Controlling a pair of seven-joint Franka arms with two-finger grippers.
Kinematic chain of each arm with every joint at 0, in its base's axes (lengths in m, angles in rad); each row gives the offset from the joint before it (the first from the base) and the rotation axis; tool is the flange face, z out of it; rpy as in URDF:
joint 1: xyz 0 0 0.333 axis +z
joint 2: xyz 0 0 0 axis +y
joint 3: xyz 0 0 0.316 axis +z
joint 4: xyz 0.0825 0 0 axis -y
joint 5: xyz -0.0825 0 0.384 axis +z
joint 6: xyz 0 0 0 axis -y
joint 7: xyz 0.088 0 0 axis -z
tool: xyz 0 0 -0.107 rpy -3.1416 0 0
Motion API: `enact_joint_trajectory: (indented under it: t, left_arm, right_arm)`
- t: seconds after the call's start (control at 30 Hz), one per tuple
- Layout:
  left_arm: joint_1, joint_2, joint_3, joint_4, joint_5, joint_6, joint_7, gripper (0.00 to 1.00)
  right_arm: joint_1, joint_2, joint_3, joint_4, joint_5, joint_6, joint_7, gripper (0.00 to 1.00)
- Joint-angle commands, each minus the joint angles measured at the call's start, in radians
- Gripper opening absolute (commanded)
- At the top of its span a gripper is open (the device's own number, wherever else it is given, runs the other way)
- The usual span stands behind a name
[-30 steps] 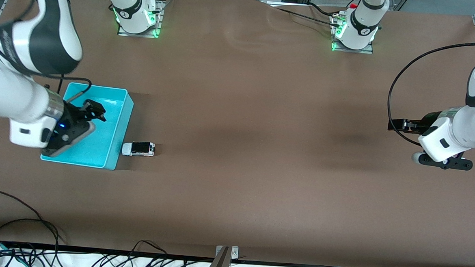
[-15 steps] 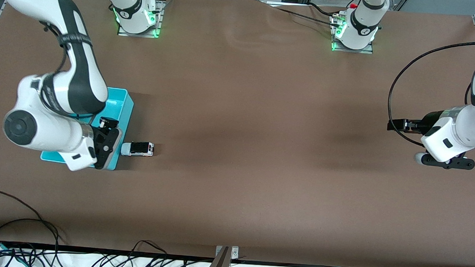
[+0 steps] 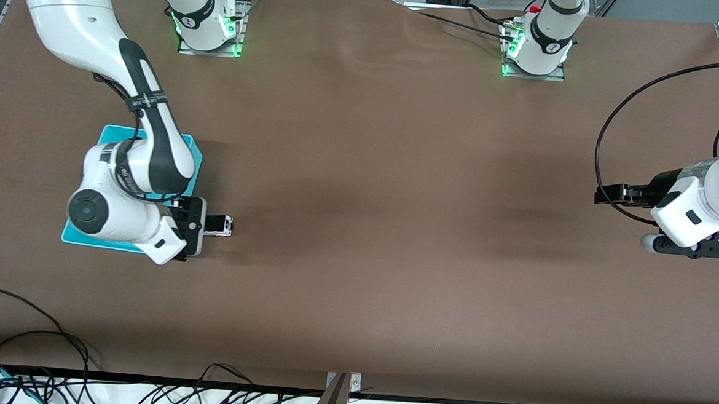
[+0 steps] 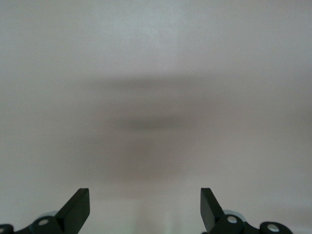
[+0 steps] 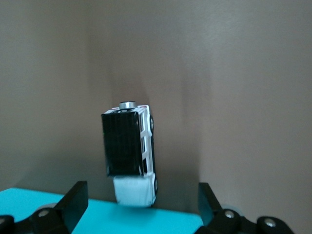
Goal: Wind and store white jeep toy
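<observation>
Front view: brown table, cables along its near edge.

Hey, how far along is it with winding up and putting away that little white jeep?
Nothing looks done yet: the white jeep toy sits on the table beside the turquoise bin, not in it. In hand: the right claw, open, is over the jeep. The left claw waits open at its own end. Grasping, winding and storing remain.
</observation>
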State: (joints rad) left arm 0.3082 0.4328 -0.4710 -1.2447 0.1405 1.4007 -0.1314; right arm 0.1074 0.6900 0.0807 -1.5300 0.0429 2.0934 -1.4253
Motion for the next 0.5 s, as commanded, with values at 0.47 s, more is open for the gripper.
enact_joint_trajectory:
  t: [0.47]
  left_arm:
    - [-0.323, -0.428, 0.42, -0.518, -0.133, 0.357, 0.133, 1.0]
  right_arm:
    - [-0.002, -0.043, 0.025, -0.136, 0.015, 0.051, -0.029, 0.85]
